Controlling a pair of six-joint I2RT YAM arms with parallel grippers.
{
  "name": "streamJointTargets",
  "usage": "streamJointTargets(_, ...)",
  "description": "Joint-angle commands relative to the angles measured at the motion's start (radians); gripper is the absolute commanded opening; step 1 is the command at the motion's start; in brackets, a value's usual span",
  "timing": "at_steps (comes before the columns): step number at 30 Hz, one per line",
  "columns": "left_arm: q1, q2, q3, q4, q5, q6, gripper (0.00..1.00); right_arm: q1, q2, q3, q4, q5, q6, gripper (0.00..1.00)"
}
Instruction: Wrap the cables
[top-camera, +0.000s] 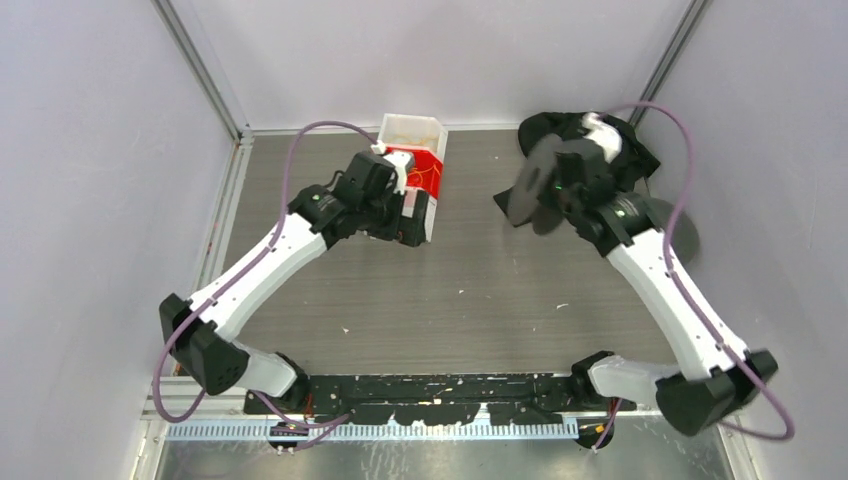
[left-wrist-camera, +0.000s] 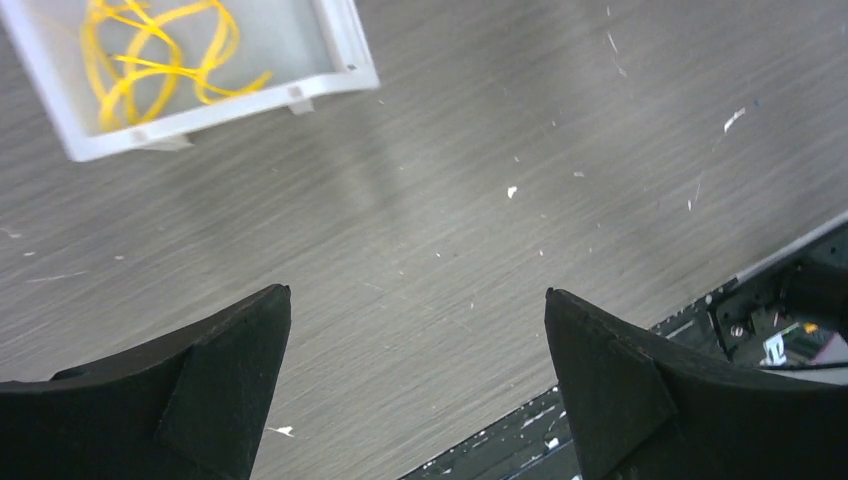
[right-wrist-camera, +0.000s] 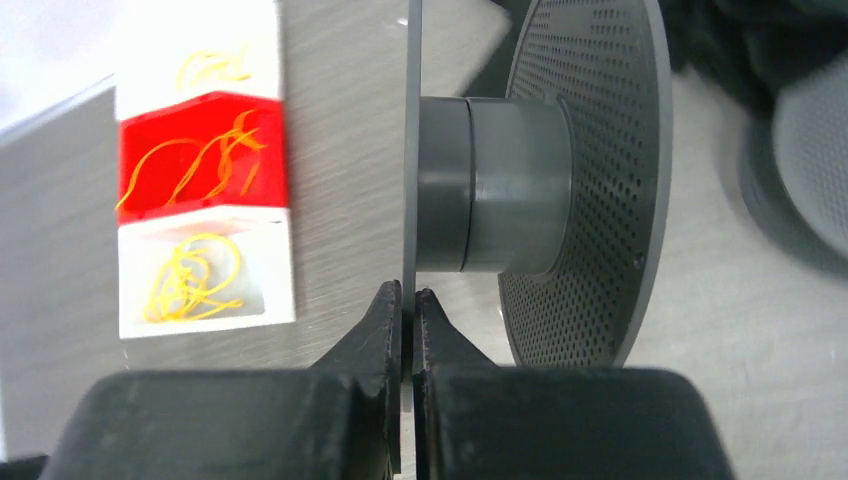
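Note:
Thin yellow cables lie in loose loops in a row of three small bins: a white one (right-wrist-camera: 215, 65), a red one (right-wrist-camera: 200, 160) and a white one (right-wrist-camera: 195, 275). The left wrist view shows one white bin (left-wrist-camera: 345, 60) with cables (left-wrist-camera: 160, 55). My left gripper (left-wrist-camera: 418, 300) is open and empty over bare table beside the bins, also seen from above (top-camera: 408, 228). My right gripper (right-wrist-camera: 410, 300) is shut on the thin flange of a dark grey spool (right-wrist-camera: 495, 185) and holds it on edge off the table (top-camera: 530, 185).
The bins stand at the back middle of the table (top-camera: 425, 165). Another grey spool (top-camera: 688, 232) lies behind the right arm, with dark shapes at the back right corner (top-camera: 560, 130). The black base rail (left-wrist-camera: 760, 320) runs along the near edge.

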Motion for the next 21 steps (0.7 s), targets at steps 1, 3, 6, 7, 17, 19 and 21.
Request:
streamJointTargets(1,0.08,-0.07,0.1,-0.107,-0.124,-0.04,1.0,0.207,0.16,0.189,0.012,0.259,-0.291,0.01)
streamJointTargets(3,0.16,-0.082,0.111,-0.133,-0.07,-0.098,1.0,0.268,0.223,0.219,0.05,0.315,-0.338,0.0)
streamJointTargets(6,0.284,-0.12,0.084,-0.137,0.028,-0.152,1.0,0.366,0.311,0.242,0.116,0.399,-0.433,0.01)
streamJointTargets(7,0.317,-0.135,0.068,-0.129,0.051,-0.162,1.0,0.389,0.336,0.244,0.14,0.424,-0.468,0.01)
streamJointTargets(17,0.399,-0.189,-0.031,-0.085,0.13,-0.192,1.0,0.422,0.372,0.062,0.418,0.291,-0.628,0.01)
streamJointTargets(19,0.399,-0.188,-0.043,-0.076,0.14,-0.198,1.0,0.421,0.343,-0.004,0.491,0.231,-0.66,0.01)
streamJointTargets(21,0.399,-0.186,-0.051,-0.068,0.147,-0.2,1.0,0.406,0.307,-0.064,0.554,0.163,-0.665,0.01)
